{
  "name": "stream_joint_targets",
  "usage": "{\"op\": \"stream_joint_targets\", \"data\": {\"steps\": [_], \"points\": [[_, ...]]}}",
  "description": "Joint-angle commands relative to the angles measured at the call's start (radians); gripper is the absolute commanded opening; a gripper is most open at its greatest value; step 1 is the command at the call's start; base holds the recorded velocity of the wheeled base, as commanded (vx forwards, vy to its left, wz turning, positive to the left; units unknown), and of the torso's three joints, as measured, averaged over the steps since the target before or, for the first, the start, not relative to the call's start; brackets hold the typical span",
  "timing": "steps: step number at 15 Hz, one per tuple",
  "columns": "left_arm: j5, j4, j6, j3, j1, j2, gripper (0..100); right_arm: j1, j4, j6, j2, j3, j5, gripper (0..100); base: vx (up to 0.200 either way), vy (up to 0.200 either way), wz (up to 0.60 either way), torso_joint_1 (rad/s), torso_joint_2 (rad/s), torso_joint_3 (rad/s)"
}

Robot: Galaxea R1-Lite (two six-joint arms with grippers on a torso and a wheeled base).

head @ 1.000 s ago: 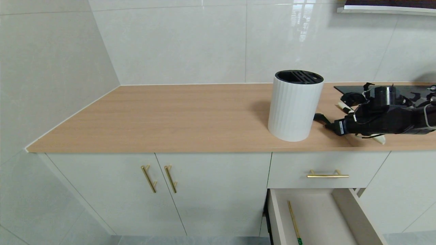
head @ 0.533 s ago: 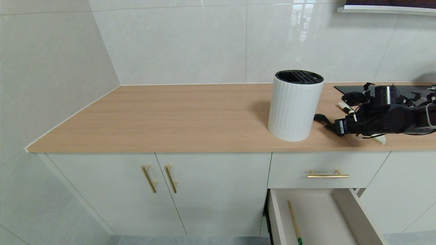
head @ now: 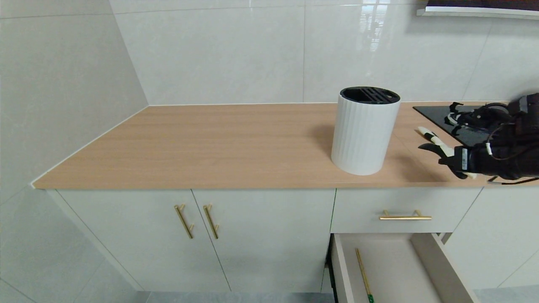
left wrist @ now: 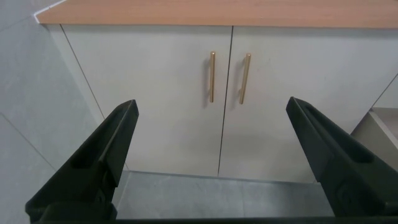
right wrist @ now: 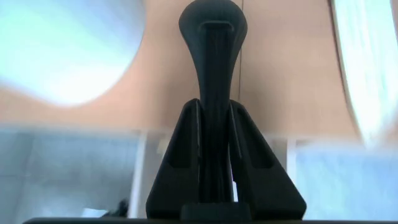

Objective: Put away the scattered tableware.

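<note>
The right gripper (head: 426, 147) has pulled back from the white holder (head: 364, 130) toward the surface's (head: 219, 143) right edge, fingers closed on a black utensil, so the white utensil (head: 425, 133) there remains ungrasped; the left gripper's (left wrist: 211, 106) fingers are apart.

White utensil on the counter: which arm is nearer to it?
Right. Its end effector is at the counter close to the white utensil; the left end effector hangs low, open, facing the cabinet doors.
</note>
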Motion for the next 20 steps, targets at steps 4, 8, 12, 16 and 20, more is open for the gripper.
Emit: {"op": "stream_joint_targets", "data": {"steps": [4, 8, 12, 16, 20], "points": [[0.000, -0.001, 0.000, 0.000, 0.001, 0.002, 100, 0.036, -0.031, 0.139, -0.293, 0.282, -0.017, 0, 0.000, 0.000, 0.00, 0.000, 0.00, 0.000], [0.000, -0.001, 0.000, 0.000, -0.001, 0.002, 100, 0.059, -0.031, 0.123, -0.250, 0.307, -0.040, 0, 0.000, 0.000, 0.00, 0.000, 0.00, 0.000], [0.000, -0.001, 0.000, 0.000, -0.001, 0.002, 100, 0.062, -0.031, 0.087, -0.244, 0.325, -0.047, 0, 0.000, 0.000, 0.00, 0.000, 0.00, 0.000], [0.000, -0.001, 0.000, 0.000, 0.001, 0.002, 100, 0.065, -0.031, 0.021, -0.235, 0.356, -0.045, 0, 0.000, 0.000, 0.00, -0.035, 0.08, 0.052], [0.000, -0.001, 0.000, 0.000, 0.001, 0.002, 100, 0.088, -0.031, 0.018, -0.232, 0.364, -0.047, 0, 0.000, 0.000, 0.00, -0.173, 0.44, 0.251]]}}
